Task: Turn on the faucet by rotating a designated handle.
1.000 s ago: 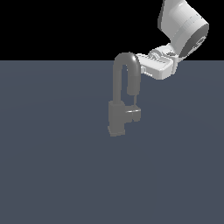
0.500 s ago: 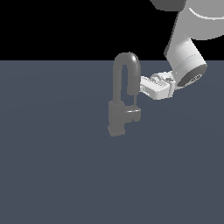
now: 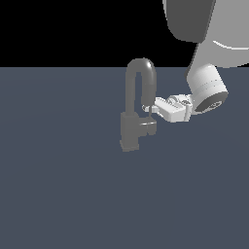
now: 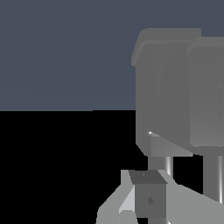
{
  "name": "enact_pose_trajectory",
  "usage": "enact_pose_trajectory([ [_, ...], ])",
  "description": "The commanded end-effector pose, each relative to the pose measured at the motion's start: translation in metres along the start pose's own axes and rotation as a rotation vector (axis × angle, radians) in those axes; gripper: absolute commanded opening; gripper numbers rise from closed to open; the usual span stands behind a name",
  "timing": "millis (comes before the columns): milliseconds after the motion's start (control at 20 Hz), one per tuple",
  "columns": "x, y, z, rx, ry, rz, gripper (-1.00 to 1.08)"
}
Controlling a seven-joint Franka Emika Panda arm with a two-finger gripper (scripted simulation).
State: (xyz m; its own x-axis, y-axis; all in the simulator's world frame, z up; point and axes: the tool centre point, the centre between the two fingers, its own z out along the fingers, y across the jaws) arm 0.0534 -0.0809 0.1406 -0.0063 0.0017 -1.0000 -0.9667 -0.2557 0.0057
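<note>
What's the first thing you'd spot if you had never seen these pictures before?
The grey faucet stands alone in the middle of a plain dark floor, its tall arched spout curving over like an upside-down U. From the exterior view's right, a big white robot arm reaches in, and its gripper pokes at the spout's end, just above the short handle.

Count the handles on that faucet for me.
1: the handle sticks out from the faucet base block toward the exterior view's right, just below the end effector. The faucet's far side is hidden.
</note>
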Motion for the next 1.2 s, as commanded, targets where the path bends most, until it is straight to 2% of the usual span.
enact_pose_trajectory([
  [0, 0.001, 0.0, 0.0, 0.004, -0.004, 0.002, -1.0],
  [400, -0.002, 0.0, 0.001, -0.002, 0.003, -0.004, -1.0],
  [1150, -0.009, 0.029, 0.001, -0.002, 0.003, -0.004, -1.0],
])
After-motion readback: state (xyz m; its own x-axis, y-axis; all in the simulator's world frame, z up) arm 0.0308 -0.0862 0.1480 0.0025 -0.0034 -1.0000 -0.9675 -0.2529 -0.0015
